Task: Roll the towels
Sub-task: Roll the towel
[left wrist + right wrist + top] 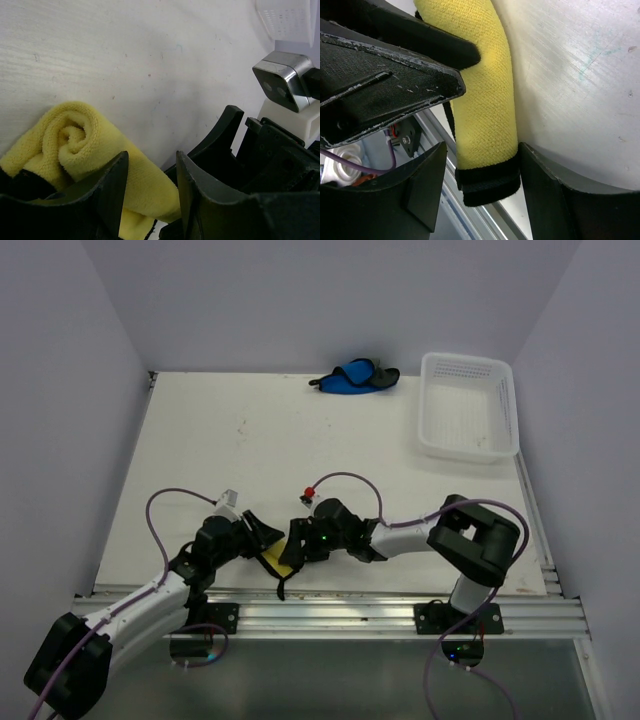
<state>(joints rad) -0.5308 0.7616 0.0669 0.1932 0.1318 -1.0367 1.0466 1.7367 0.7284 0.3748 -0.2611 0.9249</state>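
The yellow towel lies rolled up near the table's front edge, between my two grippers. In the left wrist view the yellow towel shows its spiral end, and the roll runs on between the fingers of my left gripper, which press it from both sides. In the right wrist view the roll's other end, the dark edging, sits inside my right gripper. It touches the right finger, with a gap to the left one. The blue towel lies bunched at the table's back edge.
A white perforated basket stands at the back right. The towel's dark loop hangs over the front edge onto the metal rail. Both arms' cables loop over the table near the grippers.
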